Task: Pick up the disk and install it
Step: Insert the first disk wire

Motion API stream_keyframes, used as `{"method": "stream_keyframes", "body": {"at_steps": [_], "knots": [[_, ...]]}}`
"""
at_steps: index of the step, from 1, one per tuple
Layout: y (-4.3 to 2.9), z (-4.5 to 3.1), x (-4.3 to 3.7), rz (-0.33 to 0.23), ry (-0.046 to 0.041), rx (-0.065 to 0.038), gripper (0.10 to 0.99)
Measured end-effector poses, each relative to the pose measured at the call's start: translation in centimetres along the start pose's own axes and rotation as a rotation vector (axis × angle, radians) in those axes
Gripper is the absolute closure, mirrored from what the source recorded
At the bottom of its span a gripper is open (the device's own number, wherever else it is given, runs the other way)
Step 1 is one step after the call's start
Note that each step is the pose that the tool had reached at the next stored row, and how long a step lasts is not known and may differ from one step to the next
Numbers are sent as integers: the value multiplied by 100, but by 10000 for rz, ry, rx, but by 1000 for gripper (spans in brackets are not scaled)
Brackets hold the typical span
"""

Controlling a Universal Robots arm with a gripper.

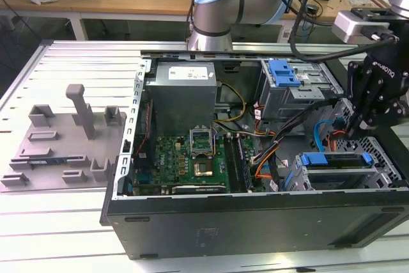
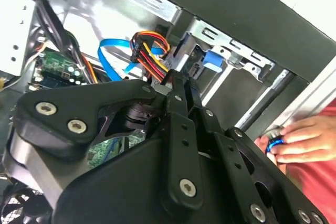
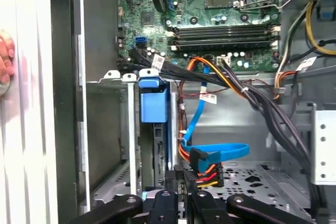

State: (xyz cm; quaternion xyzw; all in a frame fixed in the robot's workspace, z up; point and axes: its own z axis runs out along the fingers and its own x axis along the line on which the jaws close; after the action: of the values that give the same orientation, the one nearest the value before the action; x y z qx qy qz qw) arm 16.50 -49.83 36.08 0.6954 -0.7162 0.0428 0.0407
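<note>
While jaws sit closed beside cables (image 3: pixel 207 169), disk (image 3: pixel 154 103) edge-on in its bay (image 3: pixel 113 77), mostly hidden

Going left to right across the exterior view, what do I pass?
grey plastic fixture → power-supply box → blue latch on the drive cage → disk in its blue carrier

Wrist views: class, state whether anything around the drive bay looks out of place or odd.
A person's hand lies just outside the case wall, near the gripper, which is odd in a robot's workspace. The blue cable and coloured power lead hang loose beside the disk in its bay.
</note>
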Motion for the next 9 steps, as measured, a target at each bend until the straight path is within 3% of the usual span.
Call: {"method": "stream_keyframes", "body": {"at_steps": [1, 3, 9], "knots": [[0, -6, 2, -43, -150, 6, 918], [1, -9, 20, -94, -371, 13, 918], [0, -6, 35, -72, -372, 12, 918]]}}
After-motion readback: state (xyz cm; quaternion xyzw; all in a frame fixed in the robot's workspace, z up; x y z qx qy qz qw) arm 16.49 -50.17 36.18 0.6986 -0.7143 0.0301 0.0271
